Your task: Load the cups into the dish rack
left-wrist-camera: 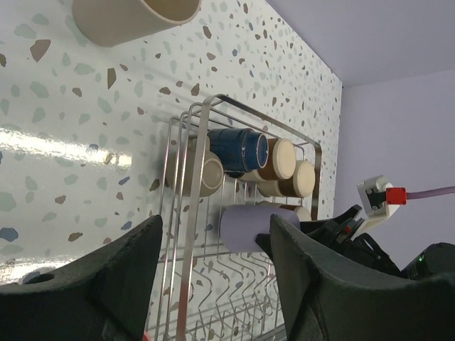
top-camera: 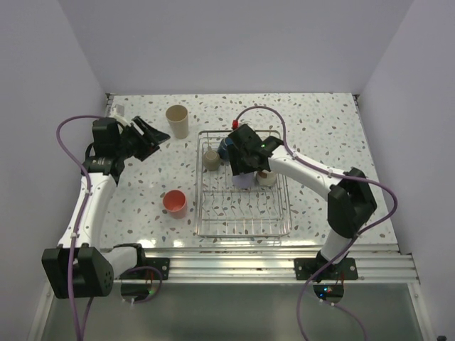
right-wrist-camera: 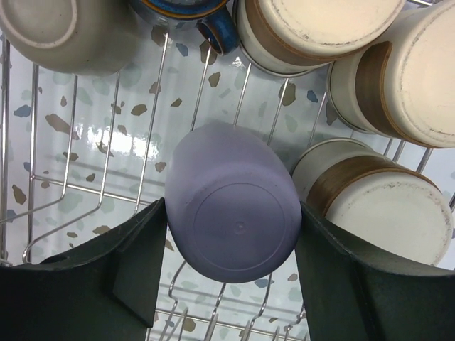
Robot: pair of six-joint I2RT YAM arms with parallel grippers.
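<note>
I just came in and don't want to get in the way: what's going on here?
A two-arm robot is loading cups into a wire rack. The right fingers grip a lavender cup, upside down, inside the rack beside a blue mug and several tan cups already loaded. The left fingers are open and empty near a beige tumbler. That tumbler and a coral cup stand on the table, outside the rack.

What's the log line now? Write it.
right gripper: holds lavender tumbler in silver wire dish rack | left gripper: open | outside: beige tumbler, coral-pink cup
</note>
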